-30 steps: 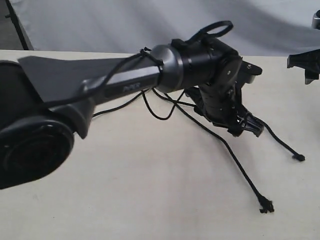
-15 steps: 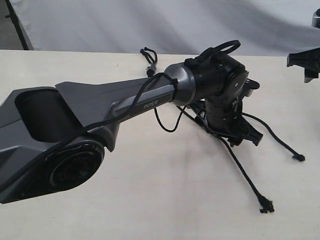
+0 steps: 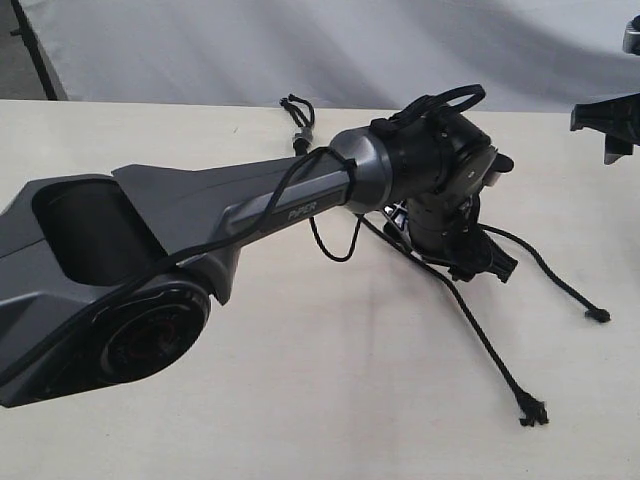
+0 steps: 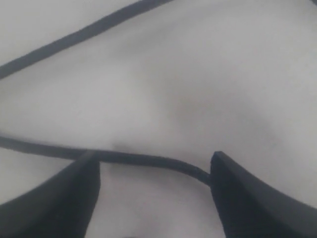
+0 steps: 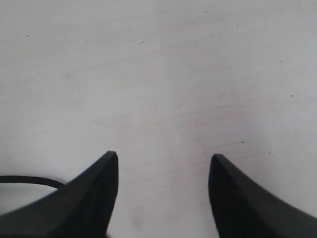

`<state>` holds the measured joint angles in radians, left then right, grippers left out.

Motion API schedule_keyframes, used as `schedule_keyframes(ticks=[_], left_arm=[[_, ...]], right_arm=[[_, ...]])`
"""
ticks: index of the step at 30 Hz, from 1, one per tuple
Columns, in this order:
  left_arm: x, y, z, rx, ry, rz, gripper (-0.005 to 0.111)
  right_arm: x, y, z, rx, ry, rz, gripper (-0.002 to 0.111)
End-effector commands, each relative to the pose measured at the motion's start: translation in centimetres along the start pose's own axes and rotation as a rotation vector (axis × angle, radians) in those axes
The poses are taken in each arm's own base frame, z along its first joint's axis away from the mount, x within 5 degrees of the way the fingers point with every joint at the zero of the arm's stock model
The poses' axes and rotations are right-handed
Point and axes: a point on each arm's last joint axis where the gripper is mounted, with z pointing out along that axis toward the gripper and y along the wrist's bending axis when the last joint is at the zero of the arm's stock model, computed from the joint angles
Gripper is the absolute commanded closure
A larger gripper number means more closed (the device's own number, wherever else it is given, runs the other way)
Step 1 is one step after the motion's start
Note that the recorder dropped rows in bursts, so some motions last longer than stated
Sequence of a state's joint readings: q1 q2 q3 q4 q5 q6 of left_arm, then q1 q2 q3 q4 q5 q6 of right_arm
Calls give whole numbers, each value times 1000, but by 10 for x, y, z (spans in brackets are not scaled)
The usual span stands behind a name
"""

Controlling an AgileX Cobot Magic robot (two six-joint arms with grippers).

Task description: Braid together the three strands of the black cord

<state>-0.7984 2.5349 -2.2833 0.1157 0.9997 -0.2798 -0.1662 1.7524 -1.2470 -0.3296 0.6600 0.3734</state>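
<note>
The black cord lies on the pale table, its knot with short loops (image 3: pixel 298 118) at the back. One strand (image 3: pixel 488 348) runs forward to a frayed tip (image 3: pixel 532 411). A second strand (image 3: pixel 552 277) ends at the right. A third strand (image 3: pixel 336 252) loops under the arm. My left gripper (image 3: pixel 478 262) hovers low over the strands where they spread. In the left wrist view it (image 4: pixel 154 156) is open, and a strand (image 4: pixel 148 159) runs across the gap between the fingertips, ungripped; another strand (image 4: pixel 74 37) lies beyond. My right gripper (image 5: pixel 164 155) is open over bare table.
The left arm's grey link (image 3: pixel 250 205) and big joint (image 3: pixel 110 330) fill the left foreground and hide part of the cord. The right gripper (image 3: pixel 606 118) hangs at the far right edge. A grey backdrop (image 3: pixel 330 45) rises behind the table. A cord piece (image 5: pixel 29 179) shows beside the right gripper's left finger.
The left arm has swung down, uncovering the knot, and its gripper has shifted a little left over the strands. The cord has barely moved. Both grippers stay open.
</note>
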Motion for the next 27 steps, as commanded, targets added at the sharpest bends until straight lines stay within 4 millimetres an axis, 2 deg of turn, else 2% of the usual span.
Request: schedule_keyframes(ticks=[1,7,15,18,22,27], left_arm=[[-3,-2,-1,-2,-29,-2,46],[-6,-4,1,14,-67,-11,46],[9,-1,24,-16,33,-22,46],[15,2,23,-49,109,15,46],[23,9,13,-118,222,62,46],[26,11,10,-124,238,116,46]], right_arm=[[0,0,-2,-8,-8,4,55],[0,1,-2,-13,-6,11,55],[-1,3,-2,-37,-18,29,55],[-1,3,-2,-39,-20,31,55],[-1,3,-2,-40,-22,29,55],[-2,3,-2,-42,-23,31,55]])
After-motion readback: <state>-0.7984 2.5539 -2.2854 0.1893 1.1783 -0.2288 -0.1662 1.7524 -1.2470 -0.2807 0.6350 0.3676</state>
